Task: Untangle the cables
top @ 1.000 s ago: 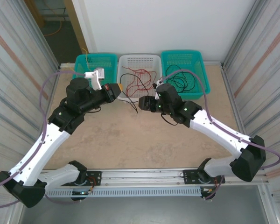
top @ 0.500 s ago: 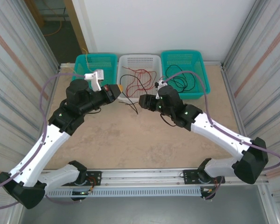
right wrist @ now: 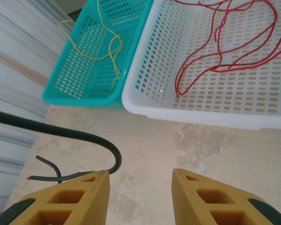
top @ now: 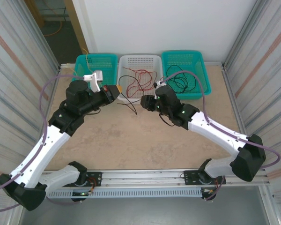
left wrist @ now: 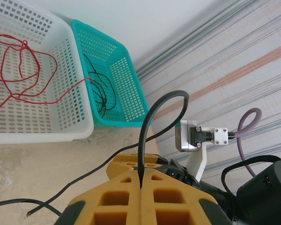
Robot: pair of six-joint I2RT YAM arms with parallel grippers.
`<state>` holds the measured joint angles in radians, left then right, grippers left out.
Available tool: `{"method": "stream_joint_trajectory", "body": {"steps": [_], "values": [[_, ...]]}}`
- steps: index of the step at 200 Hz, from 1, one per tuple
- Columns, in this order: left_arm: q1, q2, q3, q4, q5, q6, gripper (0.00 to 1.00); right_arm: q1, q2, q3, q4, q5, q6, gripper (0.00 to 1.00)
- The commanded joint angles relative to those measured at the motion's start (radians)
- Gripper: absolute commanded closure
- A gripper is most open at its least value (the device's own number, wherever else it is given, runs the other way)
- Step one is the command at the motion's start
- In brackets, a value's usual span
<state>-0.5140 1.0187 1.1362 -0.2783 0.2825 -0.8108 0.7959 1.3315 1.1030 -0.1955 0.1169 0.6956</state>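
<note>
Red cables (right wrist: 220,65) in white basket (right wrist: 187,117); left jaws pinch black cable (left wrist: 141,140), right jaws parted, empty.

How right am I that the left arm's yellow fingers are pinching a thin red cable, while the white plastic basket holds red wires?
Nearly. The thin cable pinched in the left gripper is black, not red; the left wrist view shows it looping up from the shut yellow fingers. The white plastic basket does hold red wires.

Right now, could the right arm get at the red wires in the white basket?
Probably yes: the right gripper stands open facing the white basket, bare table between, and nothing covers the red wires.
</note>
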Motion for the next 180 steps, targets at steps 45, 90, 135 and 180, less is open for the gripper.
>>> {"method": "stream_joint_trajectory", "body": {"steps": [45, 90, 135, 180], "values": [[0.012, -0.019, -0.001, 0.033, 0.027, -0.010, 1.00, -0.015, 0.019, 0.039, 0.013, -0.036, -0.041, 0.42], [0.013, -0.023, 0.005, 0.018, 0.033, -0.010, 1.00, -0.016, 0.057, 0.070, 0.018, -0.031, -0.042, 0.45], [0.017, -0.025, 0.011, -0.003, 0.030, -0.007, 1.00, -0.016, 0.069, 0.084, 0.020, -0.028, -0.056, 0.62], [0.020, -0.023, 0.027, -0.015, 0.029, 0.002, 1.00, -0.023, 0.062, 0.071, -0.008, -0.016, -0.078, 0.89]]}}
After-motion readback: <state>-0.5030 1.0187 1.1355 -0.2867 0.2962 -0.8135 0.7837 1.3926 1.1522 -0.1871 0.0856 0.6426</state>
